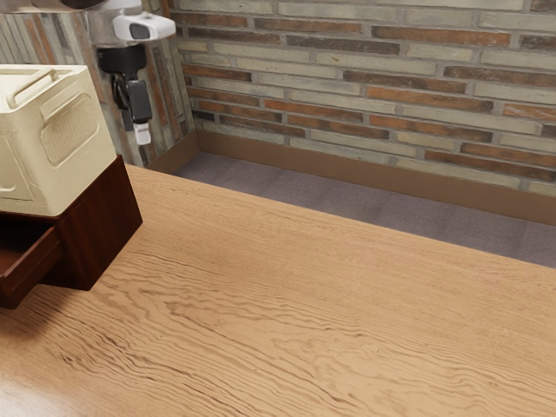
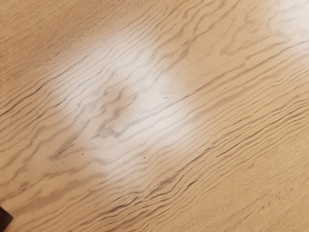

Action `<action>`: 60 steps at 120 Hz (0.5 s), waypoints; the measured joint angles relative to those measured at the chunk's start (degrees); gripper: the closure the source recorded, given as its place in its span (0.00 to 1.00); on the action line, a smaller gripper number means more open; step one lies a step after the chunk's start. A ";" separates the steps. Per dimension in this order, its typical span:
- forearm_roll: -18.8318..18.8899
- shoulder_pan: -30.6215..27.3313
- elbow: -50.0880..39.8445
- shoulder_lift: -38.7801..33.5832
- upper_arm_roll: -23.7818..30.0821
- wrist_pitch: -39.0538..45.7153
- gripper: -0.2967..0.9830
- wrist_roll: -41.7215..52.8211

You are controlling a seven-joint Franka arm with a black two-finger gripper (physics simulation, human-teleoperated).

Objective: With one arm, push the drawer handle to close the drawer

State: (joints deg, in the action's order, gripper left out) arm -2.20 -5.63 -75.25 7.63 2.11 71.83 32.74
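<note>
At the exterior view's left, the drawer sticks out of the dark wooden cabinet, so the job's still to do. Cream storage crate sits on the cabinet top; drawer travel looks unblocked by it, and its weight may help hold the cabinet against a push. Can't tell exactly where the handle sits. My gripper is raised beyond the crate, apart from both crate and drawer, pointing down. Can't tell if it's spread or pressed together. Nothing seen in its grip. Height probably gives me room to swing round the crate to the drawer front. Next move, my call: get low in front of the handle, push straight toward the cabinet. Off-centre push could bind the drawer or skid the cabinet, crate with it.

Wrist view: camera's on the wooden tabletop, plus a dark corner. Cabinet or drawer, can't say which. No contact lined up yet.
</note>
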 joint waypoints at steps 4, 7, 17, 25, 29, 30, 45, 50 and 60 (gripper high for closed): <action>-0.01 -0.01 -0.01 -0.01 0.00 0.94 0.23 1.30; -0.02 -0.03 -0.01 0.01 0.00 1.54 0.23 2.24; -0.01 -0.08 0.05 -0.03 0.05 3.09 0.23 5.08; 0.44 0.52 1.94 -6.88 -0.35 3.41 0.24 6.99; 2.27 1.00 2.33 -14.74 -1.37 2.75 0.24 7.47; 2.85 0.29 2.38 -16.18 -1.51 2.50 0.24 7.55; 11.97 -31.17 -17.64 -28.02 -3.83 2.60 0.23 8.20; 12.34 -35.38 -29.59 -29.47 -7.07 7.04 0.23 8.39; 12.20 -40.29 -52.13 -30.15 -16.32 20.33 0.23 8.81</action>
State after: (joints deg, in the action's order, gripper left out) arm 10.00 -45.92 -127.39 -22.52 -14.22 92.16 41.54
